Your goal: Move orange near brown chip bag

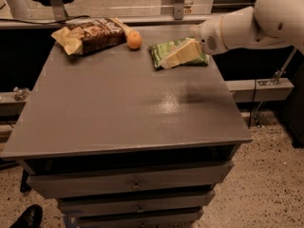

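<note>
The orange point(134, 40) rests on the grey table top point(118, 108) at the back. It sits right beside the right end of the brown chip bag point(90, 33), touching it or nearly so. My gripper point(167, 62) hangs to the right of the orange, over the green chip bag point(199, 58). It holds nothing and is well clear of the orange. The white arm point(247, 25) reaches in from the upper right.
The green chip bag lies at the back right of the table. Drawers point(135, 184) sit under the table's front edge. A metal rail point(142, 19) runs behind the table. A dark shoe point(29, 216) is on the floor at lower left.
</note>
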Motion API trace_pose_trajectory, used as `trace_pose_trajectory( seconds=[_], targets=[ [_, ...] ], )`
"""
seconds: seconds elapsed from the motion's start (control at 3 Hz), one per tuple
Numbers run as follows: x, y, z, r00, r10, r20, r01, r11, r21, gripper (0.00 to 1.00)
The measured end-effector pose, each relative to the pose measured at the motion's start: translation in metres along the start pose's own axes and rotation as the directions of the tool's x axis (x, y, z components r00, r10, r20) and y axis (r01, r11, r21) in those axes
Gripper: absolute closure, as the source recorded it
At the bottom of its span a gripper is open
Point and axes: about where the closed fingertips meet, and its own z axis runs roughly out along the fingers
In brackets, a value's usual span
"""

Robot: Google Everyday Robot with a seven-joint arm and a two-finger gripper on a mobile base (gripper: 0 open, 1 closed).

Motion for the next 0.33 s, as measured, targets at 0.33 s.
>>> trace_pose_trajectory(
  seconds=[0.33],
  targets=[
    [0.01,0.0034,-0.0114,0.996,-0.089,-0.013,0.088,0.996,-0.015,0.0]
  ],
)
